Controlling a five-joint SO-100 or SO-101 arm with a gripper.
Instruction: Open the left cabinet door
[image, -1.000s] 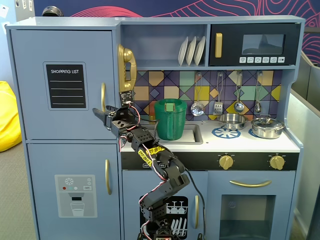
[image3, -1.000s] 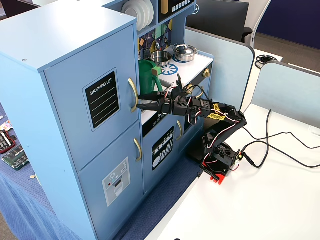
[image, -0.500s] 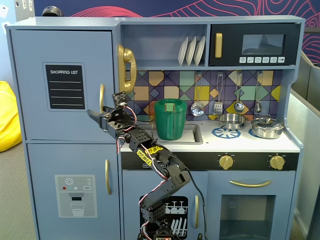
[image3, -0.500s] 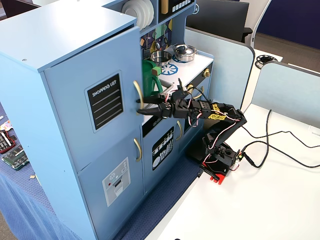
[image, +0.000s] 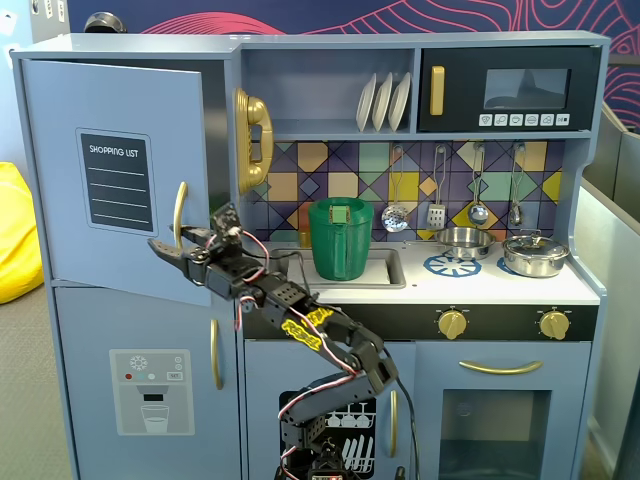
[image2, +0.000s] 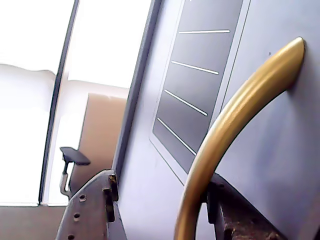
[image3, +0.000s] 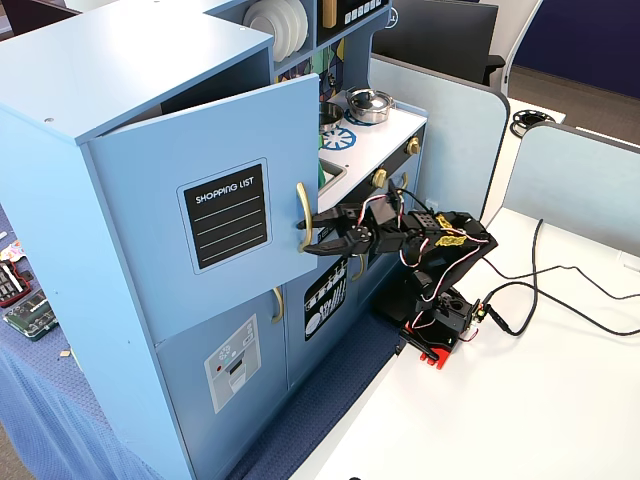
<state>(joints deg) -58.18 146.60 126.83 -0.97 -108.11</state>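
Office cubicle setup, with a blue toy kitchen (image: 330, 45) standing beside a white table (image3: 560, 400). Going left to right in a fixed view: the left cabinet door (image: 60, 200) with the SHOPPING LIST chalkboard (image: 117, 180) is swung partly open at about 9 o'clock of the frame. Its gold handle (image: 179, 214) sits at the door's right edge. The gripper (image: 183, 243) is spread apart around the handle's lower end, one finger on each side in the wrist view (image2: 192, 200). Green pitcher (image: 340, 238) sits in the sink at 3 o'clock of the gripper.
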